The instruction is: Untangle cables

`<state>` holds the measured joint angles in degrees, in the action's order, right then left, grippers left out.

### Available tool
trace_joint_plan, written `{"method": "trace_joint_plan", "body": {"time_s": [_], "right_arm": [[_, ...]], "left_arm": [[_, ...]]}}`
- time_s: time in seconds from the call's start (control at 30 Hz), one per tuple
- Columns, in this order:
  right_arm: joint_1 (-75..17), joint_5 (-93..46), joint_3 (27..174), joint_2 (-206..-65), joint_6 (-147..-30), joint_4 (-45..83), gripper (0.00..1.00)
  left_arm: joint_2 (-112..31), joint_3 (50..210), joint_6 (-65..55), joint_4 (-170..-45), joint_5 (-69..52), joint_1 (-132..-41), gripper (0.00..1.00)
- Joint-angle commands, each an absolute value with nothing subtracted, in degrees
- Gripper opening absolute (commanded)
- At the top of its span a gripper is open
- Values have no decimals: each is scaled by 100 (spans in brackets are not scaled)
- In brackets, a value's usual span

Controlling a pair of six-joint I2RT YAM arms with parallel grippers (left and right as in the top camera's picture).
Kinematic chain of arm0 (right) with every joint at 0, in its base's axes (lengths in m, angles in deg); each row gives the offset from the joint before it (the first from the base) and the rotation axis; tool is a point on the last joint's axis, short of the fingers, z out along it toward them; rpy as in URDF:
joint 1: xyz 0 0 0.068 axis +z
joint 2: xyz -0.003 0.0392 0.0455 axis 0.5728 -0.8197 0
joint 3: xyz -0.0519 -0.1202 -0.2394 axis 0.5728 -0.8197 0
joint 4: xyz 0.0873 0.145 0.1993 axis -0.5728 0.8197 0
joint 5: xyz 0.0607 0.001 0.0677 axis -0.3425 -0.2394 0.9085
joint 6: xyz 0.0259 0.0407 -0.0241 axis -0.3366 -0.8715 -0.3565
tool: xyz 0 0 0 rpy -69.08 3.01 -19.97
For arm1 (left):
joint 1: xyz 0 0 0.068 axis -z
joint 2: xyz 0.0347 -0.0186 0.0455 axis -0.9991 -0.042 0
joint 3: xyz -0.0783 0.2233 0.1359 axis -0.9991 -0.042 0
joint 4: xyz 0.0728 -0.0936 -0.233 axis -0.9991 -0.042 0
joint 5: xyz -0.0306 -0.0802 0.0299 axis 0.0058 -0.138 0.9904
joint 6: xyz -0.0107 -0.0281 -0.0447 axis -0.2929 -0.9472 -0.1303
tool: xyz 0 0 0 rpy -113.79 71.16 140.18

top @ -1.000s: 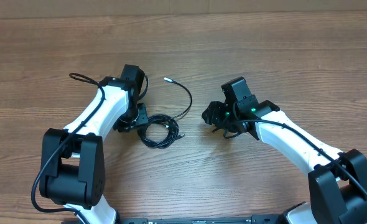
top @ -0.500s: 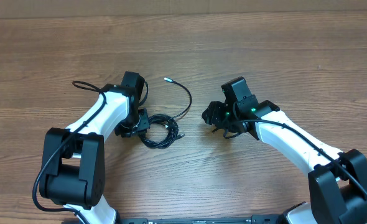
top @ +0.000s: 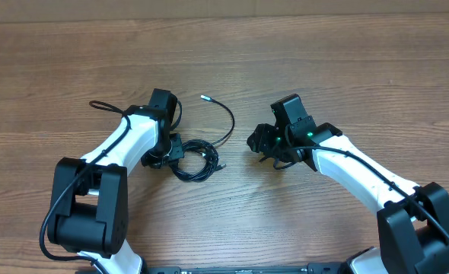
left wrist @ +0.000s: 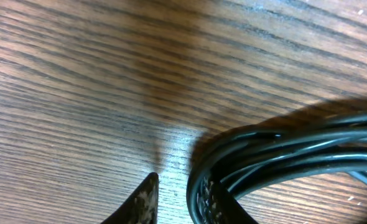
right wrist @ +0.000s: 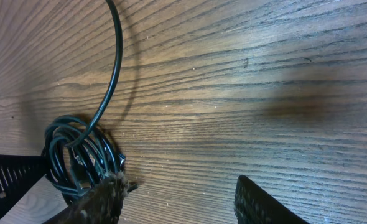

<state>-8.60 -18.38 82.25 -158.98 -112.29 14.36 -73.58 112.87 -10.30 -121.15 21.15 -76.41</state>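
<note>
— How many grippers, nearest first?
— Two. The left gripper (left wrist: 180,202) straddles the bundle's edge, jaws slightly apart, with bare wood showing beside one finger. The right gripper (right wrist: 180,199) stands spread wide, nothing between its fingers.
— And the cables (top: 194,161)?
— One small coil, thin and glossy black, on the table (top: 323,53) between the grippers. I cannot count its cords. One strand arcs away to a pale tip (top: 204,97).
</note>
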Motion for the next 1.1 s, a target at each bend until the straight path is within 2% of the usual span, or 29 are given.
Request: {"method": "trace_joint_plan", "body": {"time_s": [0.0,0.33,0.47,1.07], "right_arm": [[-838,-1899,8195,-15915,-11227,1423,56],[-838,-1899,8195,-15915,-11227,1423,56],[-838,-1899,8195,-15915,-11227,1421,56],[-838,-1899,8195,-15915,-11227,1421,56]], "left_arm": [[-7371,11228,-703,-12109,1973,-7796,22],[-7373,11213,-720,-12209,1997,-7930,15],[-7373,11082,-722,-12076,1995,-7927,4],[-7373,10844,-720,-11881,1980,-7927,9]]}}
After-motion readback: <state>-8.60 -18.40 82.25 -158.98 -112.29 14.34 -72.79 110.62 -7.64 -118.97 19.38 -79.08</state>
